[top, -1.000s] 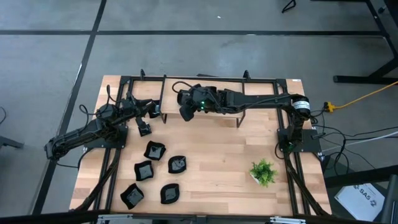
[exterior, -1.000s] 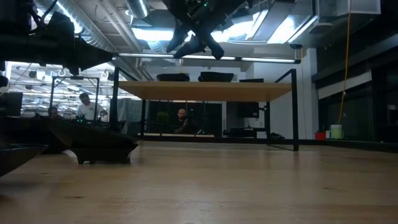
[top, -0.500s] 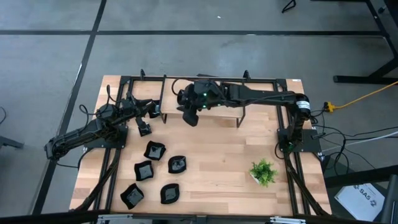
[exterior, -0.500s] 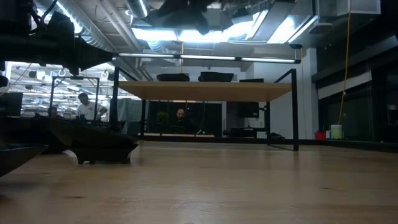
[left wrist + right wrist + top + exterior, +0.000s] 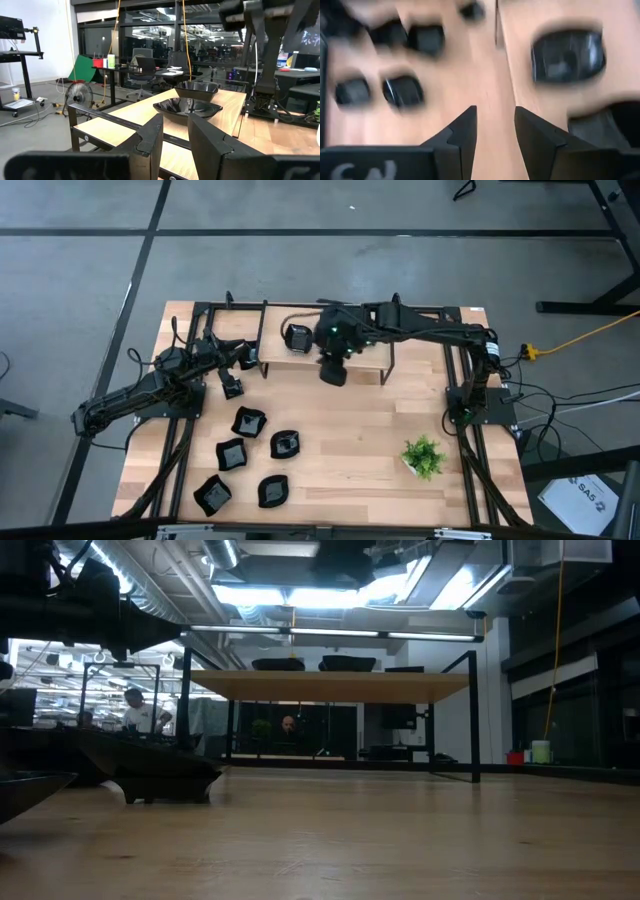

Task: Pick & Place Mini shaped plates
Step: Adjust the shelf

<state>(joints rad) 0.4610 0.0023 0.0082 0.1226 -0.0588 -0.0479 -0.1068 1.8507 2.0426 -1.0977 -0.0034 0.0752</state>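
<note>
- Five small glossy black shaped plates [image 5: 247, 421] lie grouped on our pale wooden table [image 5: 350, 440], near the left arm; two more sit on the raised wooden shelf [image 5: 370, 362], one of them a squarish black dish [image 5: 298, 337].
- We judge the next pick needs our right gripper [image 5: 333, 370] centred over one rim, then lowered straight.
- Our right fingers stand parted with nothing between them, above the shelf's front edge.
- Our left gripper [image 5: 231, 387] waits beside the shelf, fingers apart, holding nothing.
</note>
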